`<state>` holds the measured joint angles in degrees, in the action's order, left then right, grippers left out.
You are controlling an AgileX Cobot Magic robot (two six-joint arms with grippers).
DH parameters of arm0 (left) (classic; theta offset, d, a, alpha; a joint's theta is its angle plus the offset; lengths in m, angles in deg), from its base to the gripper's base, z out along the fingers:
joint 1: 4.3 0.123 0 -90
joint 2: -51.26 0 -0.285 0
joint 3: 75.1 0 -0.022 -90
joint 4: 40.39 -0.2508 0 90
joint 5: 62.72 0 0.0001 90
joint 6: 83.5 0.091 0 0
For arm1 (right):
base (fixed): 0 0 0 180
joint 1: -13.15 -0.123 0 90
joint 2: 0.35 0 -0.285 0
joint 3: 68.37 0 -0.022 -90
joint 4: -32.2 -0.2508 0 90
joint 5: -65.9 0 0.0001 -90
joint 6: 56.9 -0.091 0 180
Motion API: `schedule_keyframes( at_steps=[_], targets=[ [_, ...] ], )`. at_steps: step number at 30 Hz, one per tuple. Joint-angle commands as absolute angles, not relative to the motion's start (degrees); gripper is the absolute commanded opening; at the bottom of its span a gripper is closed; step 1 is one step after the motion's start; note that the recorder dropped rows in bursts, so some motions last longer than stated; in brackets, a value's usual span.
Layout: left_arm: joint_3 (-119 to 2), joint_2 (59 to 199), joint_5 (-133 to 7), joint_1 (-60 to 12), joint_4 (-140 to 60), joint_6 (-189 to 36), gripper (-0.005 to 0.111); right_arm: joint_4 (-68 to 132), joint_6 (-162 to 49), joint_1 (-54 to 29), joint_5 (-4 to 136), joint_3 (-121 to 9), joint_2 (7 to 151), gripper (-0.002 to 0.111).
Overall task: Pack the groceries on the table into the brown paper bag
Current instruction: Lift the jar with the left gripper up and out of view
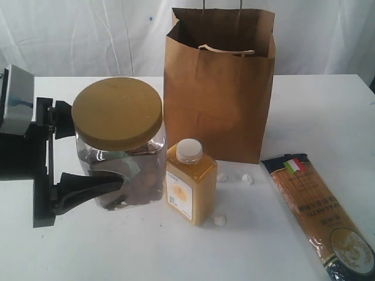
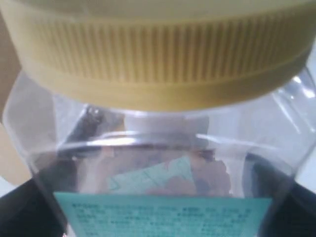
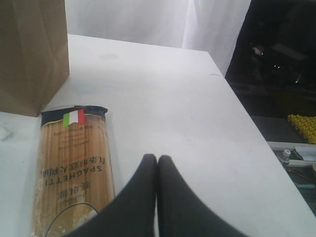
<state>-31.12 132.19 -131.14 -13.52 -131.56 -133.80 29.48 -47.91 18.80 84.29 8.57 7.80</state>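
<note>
Groceries in view: three, all outside the bag, two on the table and the jar held up.

Table (image 1: 117, 254): white, flat, carries everything but the jar.

Bag (image 1: 217, 99): brown paper, upright at back centre, mouth open. One handle stands up at the far rim and the other droops inside the near rim. Contents not visible.

Jar (image 1: 120, 146): clear, wide yellow lid, brown contents in the lower part. It is front left of the bag. Its base is off the table.

Left gripper (image 1: 88, 155): fingers spread wide, one on each side of the jar and pressed to its walls below the lid, so it is holding the jar. In the left wrist view the jar (image 2: 158, 148) fills the frame, with dark fingers at both lower corners.

Spaghetti (image 1: 319, 213): long packet lying flat at the right, flag end toward the bag but apart from it.

Right gripper (image 3: 157, 163): fingers pressed together, nothing between them, over bare table just beside the spaghetti (image 3: 74, 168). Not in the exterior view.

Bottle (image 1: 188, 181): yellow, white cap, upright in front of the bag, just right of the jar. Contact between the two, cannot tell.

Crumbs (image 1: 247, 179): three small white bits on the table near the bottle's base.
</note>
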Motion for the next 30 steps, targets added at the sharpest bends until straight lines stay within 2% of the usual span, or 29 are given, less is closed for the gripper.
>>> schedule_keyframes(
  at_steps=[1, 11, 19, 27, 30],
  targets=[
    [-31.27, 128.78, -132.68, -13.62, -129.45, -134.32, 0.000, 29.41, -47.66, 19.12, 83.78, 8.85, 7.44, 0.000],
    [-31.27, 122.45, -132.68, -13.62, -128.11, -136.02, 0.000, 29.41, -47.77, 19.12, 83.78, 8.85, 7.44, 0.000],
    [-31.51, 121.26, -132.68, -13.62, -103.87, -137.05, 0.000, 29.41, -48.01, 19.12, 83.78, 8.85, 7.44, 0.000],
    [-45.41, 114.43, -132.68, -13.62, -103.85, -139.98, 0.000, 29.41, -48.01, 19.12, 83.78, 8.85, 7.44, 0.000],
    [-48.61, 114.43, -126.63, -13.62, -104.08, -141.47, 0.000, 29.41, -48.01, 19.12, 83.78, 8.85, 7.44, 0.000]
  ],
)
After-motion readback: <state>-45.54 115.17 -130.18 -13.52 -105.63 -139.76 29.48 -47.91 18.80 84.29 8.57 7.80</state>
